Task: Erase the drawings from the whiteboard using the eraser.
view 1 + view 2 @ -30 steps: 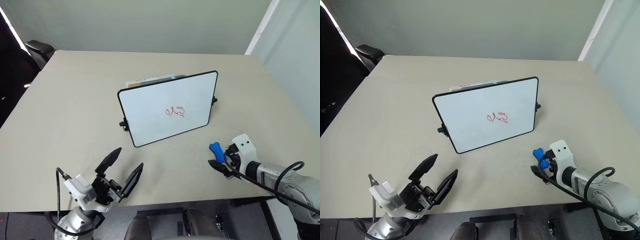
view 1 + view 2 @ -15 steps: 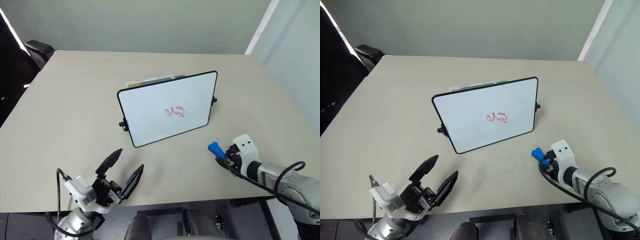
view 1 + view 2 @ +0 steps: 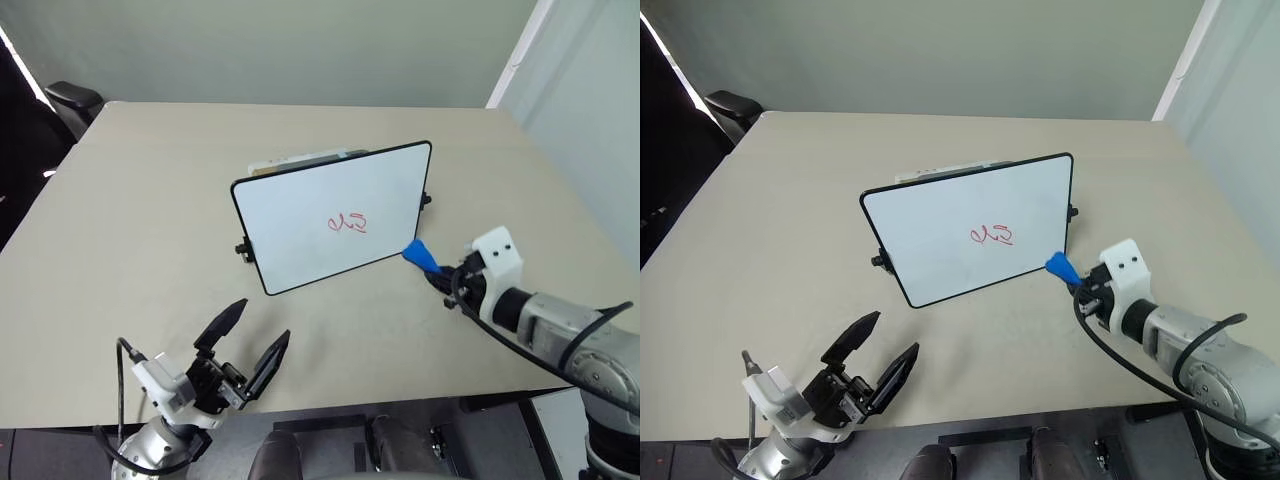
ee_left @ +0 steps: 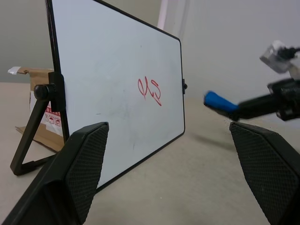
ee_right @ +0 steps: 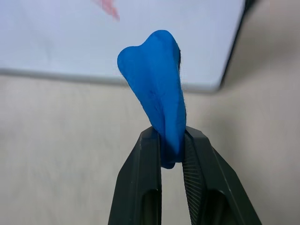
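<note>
Standing propped upright near the middle of a beige tabletop (image 3: 150,190), the whiteboard (image 3: 300,215) carries the drawings (image 3: 348,222), a small red scribble right of its centre. Behind the whiteboard lies a flat cardboard piece (image 3: 300,160); a plain grey wall rises beyond the tabletop's far edge, with a dark chair (image 3: 68,98) off its far left corner. The right gripper (image 3: 440,270) reaches in by the whiteboard's lower right corner, raised off the tabletop, its fingers (image 5: 145,183) pinching the eraser (image 3: 420,257), whose blue tip lies just beside that corner. The left gripper (image 3: 248,345) hovers in front of the whiteboard's left end, well apart from it, fingers spread wide.
</note>
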You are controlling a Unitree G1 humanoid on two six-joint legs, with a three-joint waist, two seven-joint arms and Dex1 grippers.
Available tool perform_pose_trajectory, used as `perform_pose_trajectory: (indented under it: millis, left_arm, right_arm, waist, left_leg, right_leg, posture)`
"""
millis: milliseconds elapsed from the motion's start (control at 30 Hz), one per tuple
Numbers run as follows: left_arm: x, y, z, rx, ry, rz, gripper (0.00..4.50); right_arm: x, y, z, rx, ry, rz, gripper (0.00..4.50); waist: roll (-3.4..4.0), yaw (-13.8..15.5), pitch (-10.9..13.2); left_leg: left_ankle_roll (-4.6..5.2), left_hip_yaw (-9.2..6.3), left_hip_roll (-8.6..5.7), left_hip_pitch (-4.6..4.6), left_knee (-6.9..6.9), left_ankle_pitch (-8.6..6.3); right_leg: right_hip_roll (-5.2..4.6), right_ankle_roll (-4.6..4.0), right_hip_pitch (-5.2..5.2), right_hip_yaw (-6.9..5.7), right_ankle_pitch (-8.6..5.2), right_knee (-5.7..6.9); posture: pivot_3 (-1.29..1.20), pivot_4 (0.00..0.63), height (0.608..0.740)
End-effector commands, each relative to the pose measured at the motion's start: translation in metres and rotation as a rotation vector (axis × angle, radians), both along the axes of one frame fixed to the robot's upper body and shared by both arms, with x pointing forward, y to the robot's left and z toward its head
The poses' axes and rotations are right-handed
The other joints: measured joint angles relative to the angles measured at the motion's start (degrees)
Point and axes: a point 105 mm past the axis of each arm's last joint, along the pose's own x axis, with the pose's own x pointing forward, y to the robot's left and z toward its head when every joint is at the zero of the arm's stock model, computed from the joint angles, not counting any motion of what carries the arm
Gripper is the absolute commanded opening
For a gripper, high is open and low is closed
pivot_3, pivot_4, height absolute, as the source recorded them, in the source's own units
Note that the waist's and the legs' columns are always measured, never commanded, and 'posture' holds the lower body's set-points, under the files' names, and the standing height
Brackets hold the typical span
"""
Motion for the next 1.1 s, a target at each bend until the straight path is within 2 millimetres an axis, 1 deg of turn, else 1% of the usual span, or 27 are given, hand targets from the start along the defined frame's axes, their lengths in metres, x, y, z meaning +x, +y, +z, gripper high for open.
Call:
perform_pose_trajectory:
  millis: [33, 133, 333, 500, 700, 733, 867, 933, 1100]
  left_arm:
    - [-0.002, -0.004, 0.007, 0.005, -0.029, -0.019, 4.5]
    - [-0.002, -0.005, 0.007, 0.005, -0.031, -0.022, 4.5]
    - [-0.001, -0.004, 0.008, 0.005, -0.033, -0.016, 4.5]
    - [0.0, -0.001, 0.009, 0.007, -0.035, -0.007, 4.5]
    - [0.0, 0.001, 0.009, 0.008, -0.035, -0.003, 4.5]
    - [0.0, 0.001, 0.009, 0.009, -0.035, -0.003, 4.5]
    - [-0.001, 0.001, 0.009, 0.008, -0.034, -0.004, 4.5]
    - [-0.001, 0.0, 0.009, 0.008, -0.034, -0.003, 4.5]
    - [-0.001, 0.001, 0.009, 0.006, -0.035, -0.002, 4.5]
  right_arm:
    - [0.011, 0.013, 0.013, -0.017, -0.072, 0.033, 0.31]
    - [0.024, 0.022, 0.014, -0.035, -0.1, 0.043, 0.31]
    - [0.039, 0.043, 0.015, -0.056, -0.158, 0.098, 0.31]
    - [0.048, 0.055, 0.02, -0.062, -0.198, 0.13, 0.31]
    - [0.05, 0.068, 0.03, -0.049, -0.251, 0.181, 0.31]
    - [0.051, 0.068, 0.028, -0.058, -0.246, 0.184, 0.31]
    - [0.057, 0.065, 0.006, -0.103, -0.173, 0.169, 0.31]
    - [0.056, 0.062, -0.007, -0.118, -0.125, 0.162, 0.31]
    - [0.053, 0.056, -0.027, -0.145, -0.066, 0.146, 0.31]
  waist:
    - [-0.01, 0.01, -0.01]
    - [-0.01, 0.01, 0.0]
    - [0.0, 0.09, 0.0]
    - [0.01, 0.1, 0.0]
    - [0.01, -0.09, 0.01]
    - [0.01, -0.11, 0.01]
    - [0.01, -0.1, 0.0]
    - [0.01, -0.07, 0.0]
    - [0.01, -0.07, 0.01]
  left_leg:
    - [0.0, -0.02, 0.0, 0.0, 0.0, 0.0]
    - [-0.01, -0.04, 0.0, -0.01, -0.02, 0.0]
    - [-0.02, -0.07, 0.0, -0.04, -0.01, 0.01]
    - [-0.06, -0.08, 0.0, -0.04, 0.01, 0.03]
    - [-0.21, -0.08, 0.0, -0.02, 0.03, 0.12]
    - [-0.23, -0.08, 0.0, -0.02, 0.03, 0.13]
    - [-0.28, -0.09, 0.0, -0.02, 0.02, 0.16]
    - [-0.31, -0.09, 0.0, -0.02, 0.03, 0.18]
    - [-0.37, -0.09, 0.0, -0.03, 0.03, 0.21]
  right_leg:
    - [0.0, 0.01, 0.0, 0.0, 0.0, 0.0]
    - [-0.02, 0.06, -0.05, 0.0, 0.03, 0.0]
    - [-0.07, 0.35, -0.1, 0.0, 0.19, -0.01]
    - [-0.08, 0.65, -0.13, 0.0, 0.35, -0.01]
    - [-0.08, 0.68, -0.14, 0.0, 0.39, 0.0]
    - [-0.08, 0.69, -0.14, 0.0, 0.4, 0.0]
    - [-0.1, 0.68, -0.13, 0.0, 0.4, -0.01]
    - [-0.11, 0.68, -0.13, 0.0, 0.41, -0.01]
    - [-0.12, 0.68, -0.12, 0.0, 0.41, -0.01]
  posture:
    - [0.0, 0.15, 0.74]
    - [0.0, 0.15, 0.74]
    - [0.0, 0.15, 0.74]
    - [0.0, 0.15, 0.74]
    - [0.0, 0.15, 0.74]
    - [0.0, 0.15, 0.74]
    - [0.0, 0.15, 0.74]
    - [0.0, 0.15, 0.74]
    - [0.0, 0.15, 0.74]
